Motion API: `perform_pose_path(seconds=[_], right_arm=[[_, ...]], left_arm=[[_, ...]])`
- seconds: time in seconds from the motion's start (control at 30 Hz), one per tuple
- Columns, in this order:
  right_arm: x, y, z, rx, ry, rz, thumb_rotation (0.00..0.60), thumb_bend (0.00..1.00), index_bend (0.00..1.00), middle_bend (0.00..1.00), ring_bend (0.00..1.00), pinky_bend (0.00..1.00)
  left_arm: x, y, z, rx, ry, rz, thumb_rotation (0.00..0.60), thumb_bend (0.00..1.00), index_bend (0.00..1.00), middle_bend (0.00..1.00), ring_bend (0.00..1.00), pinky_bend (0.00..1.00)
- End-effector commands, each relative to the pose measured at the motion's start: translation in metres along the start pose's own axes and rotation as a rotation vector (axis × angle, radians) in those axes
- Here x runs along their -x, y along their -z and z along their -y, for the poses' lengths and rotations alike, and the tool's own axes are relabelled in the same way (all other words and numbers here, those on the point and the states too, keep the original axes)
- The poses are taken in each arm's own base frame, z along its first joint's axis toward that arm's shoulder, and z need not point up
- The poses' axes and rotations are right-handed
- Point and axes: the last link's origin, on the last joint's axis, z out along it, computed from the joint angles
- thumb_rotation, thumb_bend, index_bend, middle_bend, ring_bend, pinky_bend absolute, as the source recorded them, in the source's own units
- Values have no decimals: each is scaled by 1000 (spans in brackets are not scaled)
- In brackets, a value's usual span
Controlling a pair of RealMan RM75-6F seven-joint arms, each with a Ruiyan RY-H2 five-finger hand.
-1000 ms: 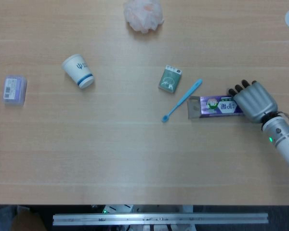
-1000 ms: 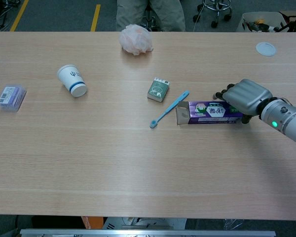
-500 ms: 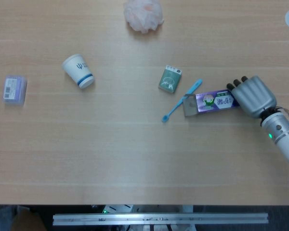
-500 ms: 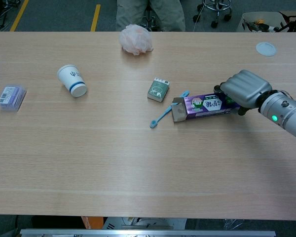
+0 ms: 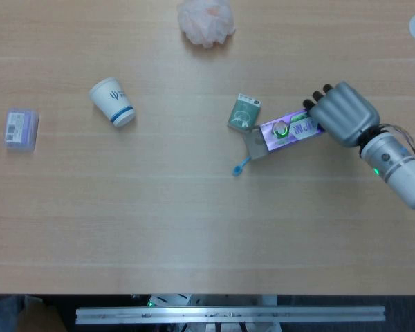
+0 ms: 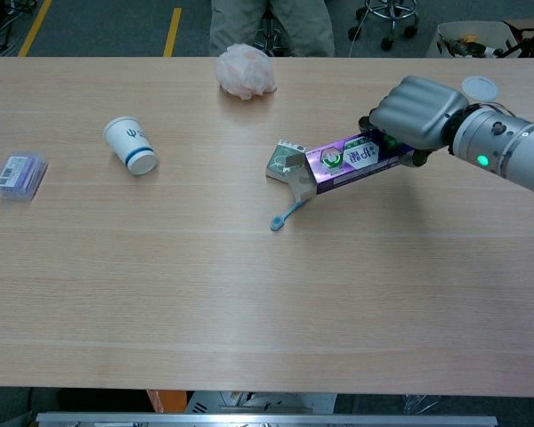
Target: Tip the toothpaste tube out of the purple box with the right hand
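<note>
My right hand [image 5: 342, 114] [image 6: 416, 110] grips the right end of the purple box [image 5: 288, 128] [image 6: 349, 162] and holds it off the table. The box slopes down to the left, and its open flap [image 5: 253, 143] [image 6: 299, 180] hangs at the low end above the blue toothbrush [image 5: 240, 167] [image 6: 284, 216]. No toothpaste tube shows outside the box. My left hand is in neither view.
A small green carton [image 5: 245, 112] [image 6: 284, 158] lies just left of the box's open end. A paper cup [image 5: 113, 102] [image 6: 131, 145] lies on its side at the left, a purple packet [image 5: 21, 129] [image 6: 20, 173] at the far left, a pink mesh sponge [image 5: 206, 21] [image 6: 245, 71] at the back, a white lid [image 6: 479, 86] at the back right.
My right hand has lifted the purple box off the table and carried it up and to the left, tilting the open end downward over the toothbrush.
</note>
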Motion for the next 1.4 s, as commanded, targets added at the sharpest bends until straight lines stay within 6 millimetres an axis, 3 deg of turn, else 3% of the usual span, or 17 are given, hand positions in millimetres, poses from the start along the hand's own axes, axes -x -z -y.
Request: perform_pose_path(seconds=[0.03,0.47,0.73,0.9,1.07,1.4], right_arm=[[-32,-11,0,-36,87,17,600,359,490,428,421,680],[-63,-30,25,-56,381,65,600,358,490,428,421,680],[-71,-32,26,-17,394,78,600,355,490,427,421,680],[-65,-28,13,25,356,101,600,354,490,427,421,680],[-54,-13,6,29,198,92,600,345,490,427,421,680],[-2,31,-1,1,-72,67,600,328,473,424,418,677]], left_arm=[[0,0,0,1,0,1,600,326,229,203,184,193],[1,-1,1,2,6,4,600,326,229,203,184,193],[2,-2,4,-1,10,5,600,326,229,203,184,193],[2,-3,5,1,11,7,600,326,229,203,184,193],[3,-5,4,7,14,4,600,326,229,203,184,193],[6,-9,-1,16,10,3,600,326,229,203,184,193]])
